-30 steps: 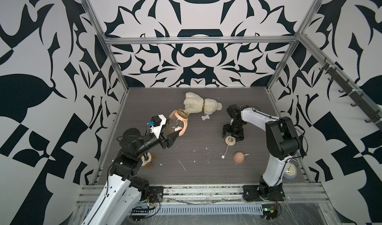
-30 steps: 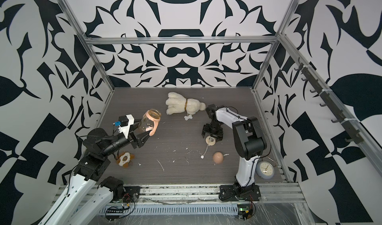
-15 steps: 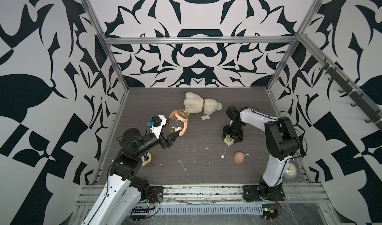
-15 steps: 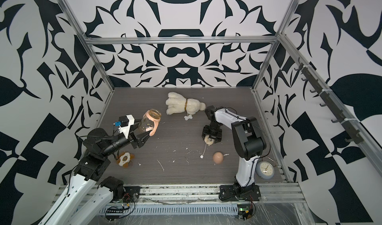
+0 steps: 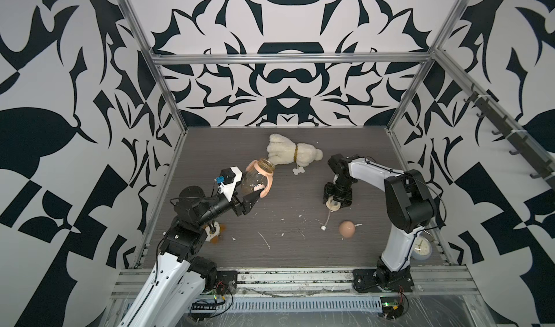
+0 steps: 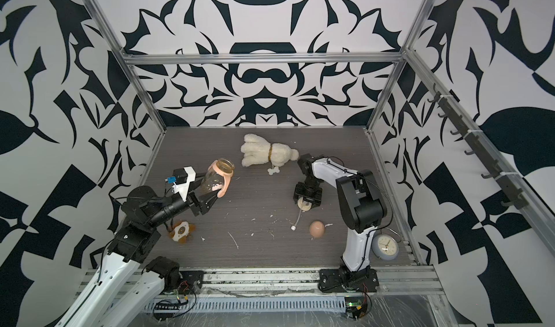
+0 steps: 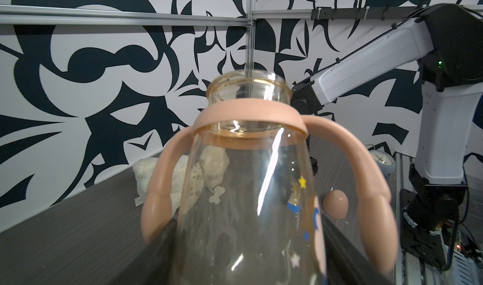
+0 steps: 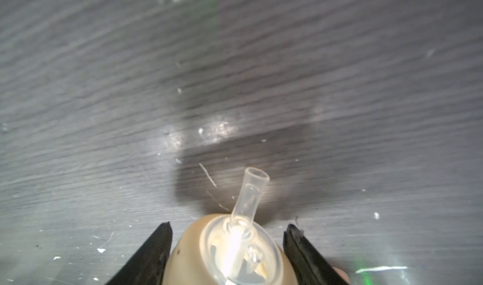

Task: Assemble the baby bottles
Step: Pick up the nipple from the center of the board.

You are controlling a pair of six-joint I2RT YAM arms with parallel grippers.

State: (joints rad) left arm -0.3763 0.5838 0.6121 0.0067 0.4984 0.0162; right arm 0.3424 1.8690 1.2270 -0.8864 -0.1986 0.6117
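Amber-tinted bottle [image 7: 248,192], peach-pink handle ring [image 7: 248,111]

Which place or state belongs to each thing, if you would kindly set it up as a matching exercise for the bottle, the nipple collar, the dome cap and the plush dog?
1 bottle
2 nipple collar
3 dome cap
4 plush dog

A loose on the table, nearest the front edge
B held tilted in the fingers of the left gripper
C lying farthest back
D between the fingers of the right gripper

Pairs: 1-B, 2-D, 3-A, 4-C
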